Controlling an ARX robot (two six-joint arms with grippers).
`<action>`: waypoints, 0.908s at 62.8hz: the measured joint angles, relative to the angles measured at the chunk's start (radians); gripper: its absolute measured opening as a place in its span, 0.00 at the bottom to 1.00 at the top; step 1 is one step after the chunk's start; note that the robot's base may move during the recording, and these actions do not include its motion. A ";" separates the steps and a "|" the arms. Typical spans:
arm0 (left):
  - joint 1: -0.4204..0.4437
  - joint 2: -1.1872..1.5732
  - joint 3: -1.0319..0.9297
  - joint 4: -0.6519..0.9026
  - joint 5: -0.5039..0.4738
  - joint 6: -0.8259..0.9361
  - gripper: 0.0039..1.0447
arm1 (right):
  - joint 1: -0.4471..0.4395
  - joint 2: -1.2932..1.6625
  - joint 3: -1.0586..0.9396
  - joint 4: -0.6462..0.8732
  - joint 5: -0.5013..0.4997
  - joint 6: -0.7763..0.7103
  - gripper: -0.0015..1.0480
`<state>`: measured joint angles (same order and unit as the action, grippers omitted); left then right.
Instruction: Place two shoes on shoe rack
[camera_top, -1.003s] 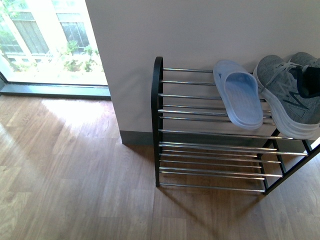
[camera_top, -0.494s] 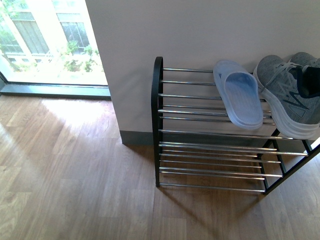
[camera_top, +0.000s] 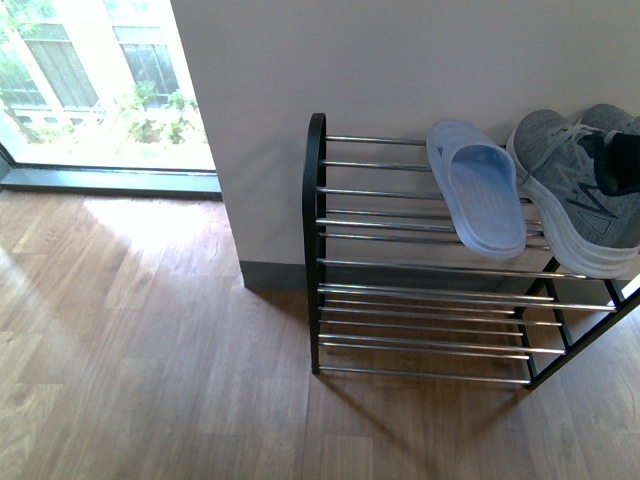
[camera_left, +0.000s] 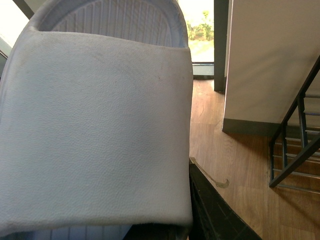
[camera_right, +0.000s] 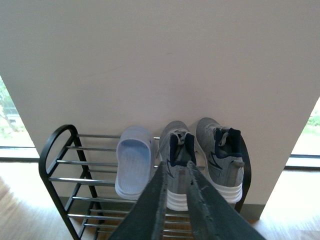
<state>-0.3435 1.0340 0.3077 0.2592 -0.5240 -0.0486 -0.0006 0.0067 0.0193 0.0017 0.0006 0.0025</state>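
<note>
Wooden floor (camera_top: 150, 330), white wall (camera_top: 400, 60), sunlit window (camera_top: 90, 80).

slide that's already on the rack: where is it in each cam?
Front view: the slide on the rack lies on the top shelf, right of centre, beside a grey sneaker.
Left wrist view: not in it; the slide filling the frame is a second one, off the rack.
Right wrist view: on the top shelf, on the side of the two sneakers where the rack's rounded black end stands.
Shared landmark: the black-framed shoe rack.
</note>
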 joint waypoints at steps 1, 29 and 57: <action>0.000 0.000 0.000 0.000 0.000 0.000 0.01 | 0.000 0.000 0.000 0.000 0.000 0.000 0.34; 0.003 0.000 0.000 0.000 -0.001 0.000 0.01 | 0.000 -0.002 0.000 -0.002 -0.004 0.000 0.92; 0.000 0.001 0.000 0.000 -0.001 0.000 0.01 | 0.000 -0.002 0.000 -0.002 0.003 0.000 0.91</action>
<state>-0.3439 1.0348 0.3073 0.2592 -0.5251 -0.0486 -0.0002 0.0048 0.0193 -0.0006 0.0040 0.0029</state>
